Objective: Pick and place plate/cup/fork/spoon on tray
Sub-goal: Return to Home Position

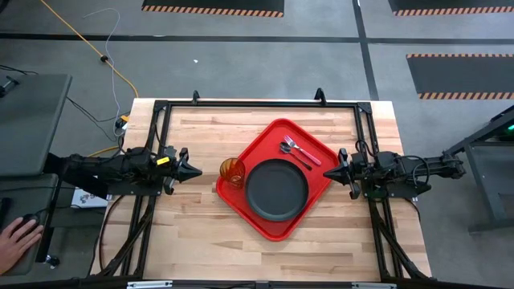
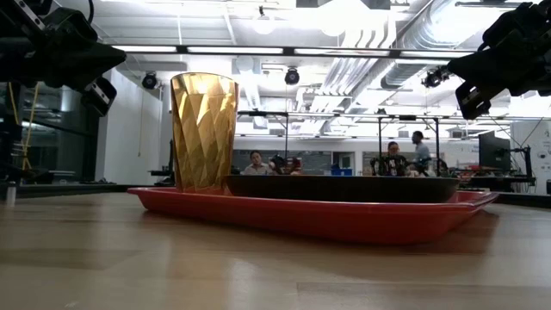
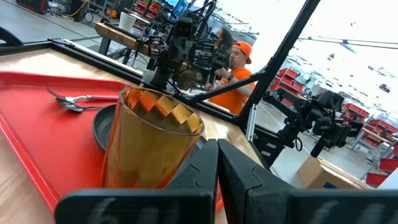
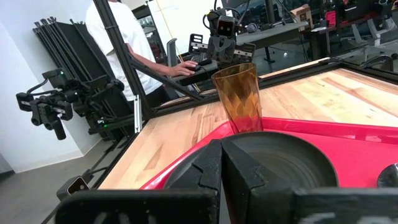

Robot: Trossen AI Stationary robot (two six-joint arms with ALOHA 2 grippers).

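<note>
While both jaws sit pressed together | fork [image 1: 308, 156] handle points at right arm [image 1: 395, 168]

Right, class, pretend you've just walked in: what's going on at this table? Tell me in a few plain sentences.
Nothing is being handled at this moment. The tray lies mid-table with everything on it: the plate in the middle, the cup upright by its left edge, and the fork and spoon beside the plate. The left gripper and right gripper sit on either side of the tray, both shut and empty, pointing inward.
</note>
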